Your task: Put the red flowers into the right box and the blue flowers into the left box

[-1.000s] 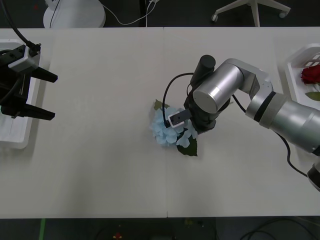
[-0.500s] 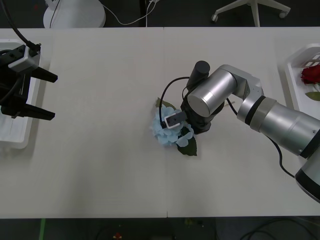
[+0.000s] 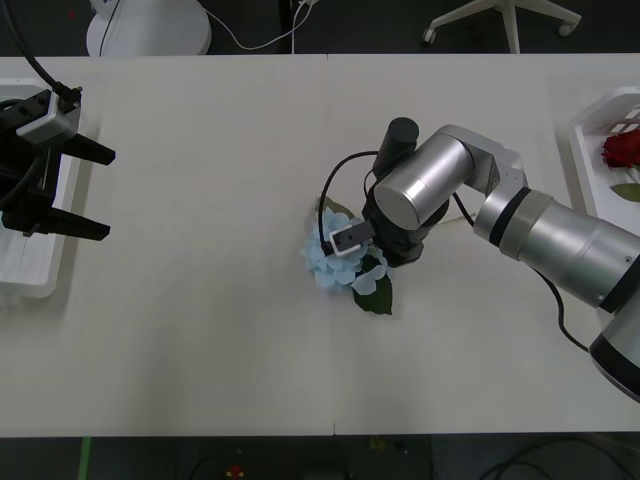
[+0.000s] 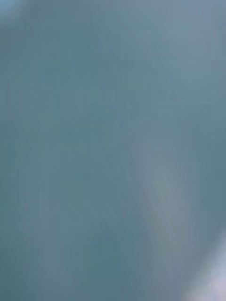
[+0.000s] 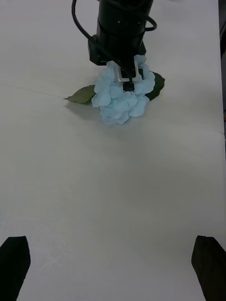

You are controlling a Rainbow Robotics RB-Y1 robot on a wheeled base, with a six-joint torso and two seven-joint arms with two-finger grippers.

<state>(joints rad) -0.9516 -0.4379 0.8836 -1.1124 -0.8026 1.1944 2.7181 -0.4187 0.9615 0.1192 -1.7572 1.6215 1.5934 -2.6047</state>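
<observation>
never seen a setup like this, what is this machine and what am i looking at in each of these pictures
This is a two-armed robot sorting artificial flowers on a white table. The wide picture comes from a camera above its arms. The right gripper is pressed down into a pale blue flower in the middle of the table; whether it has gripped it is hidden. The blue blur comes from that arm's wrist camera, right against the petals. The left gripper waits open over the left box. Its wrist camera looks across the table at the flower. The right box already holds a red flower.

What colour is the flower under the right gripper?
Pale sky blue flower with dark green leaves, clearest in the left wrist view.
</observation>
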